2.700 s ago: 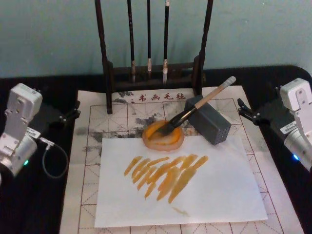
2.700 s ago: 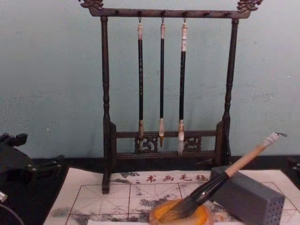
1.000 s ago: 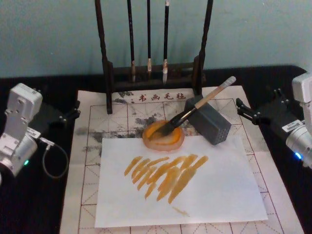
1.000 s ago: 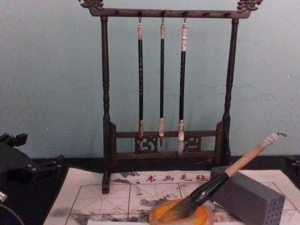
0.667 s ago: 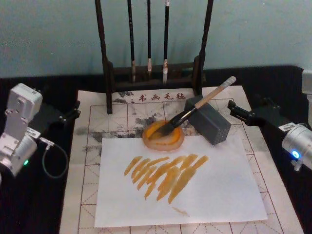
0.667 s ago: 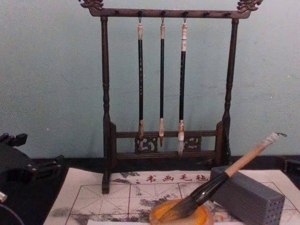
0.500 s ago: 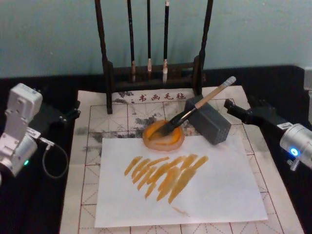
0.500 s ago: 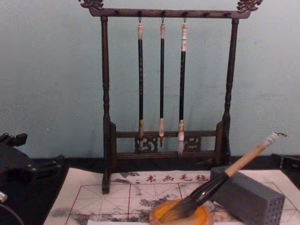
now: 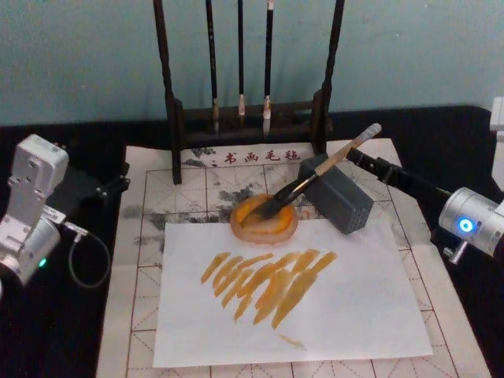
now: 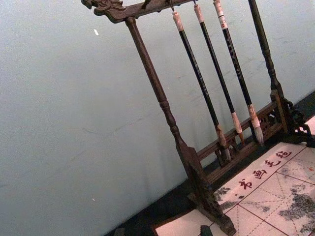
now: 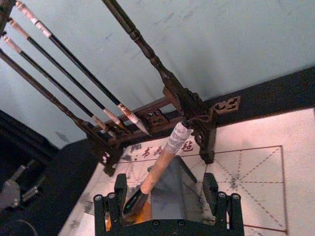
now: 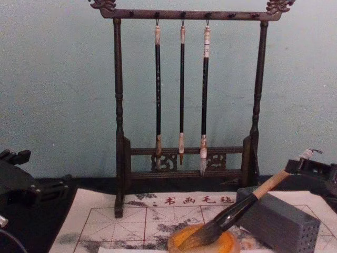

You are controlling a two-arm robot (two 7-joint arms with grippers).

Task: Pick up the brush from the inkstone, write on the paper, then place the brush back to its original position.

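The brush lies in its resting place. Its dark bristles sit in the orange inkstone and its tan handle leans up over the top edge of the grey block, with the whitish end cap raised toward the far right. The inkstone rests on the paper where it meets the far edge of a plain white sheet, which carries orange strokes.

The right gripper is at the upper handle. Its jaws are spread wide, one either side of the handle and clear of it, so nothing is gripped yet. The left gripper is parked by the bench's left edge, and it is open and empty.

The pickup looks about to begin, and the main danger is in the closing. The handle rests only on the block's edge, so if one finger meets it first it may roll or slide off sideways and drag the wet bristles across the paper. A descent that goes too low would knock the block and take away the brush's support. A grip this close to the end cap leaves a long lever, so the brush may swing in the jaws and fling ink. Lifting without first clearing the dish rim could tip or shift the inkstone. The rack with its thin brushes stands just behind, so a high backward lift risks striking it.
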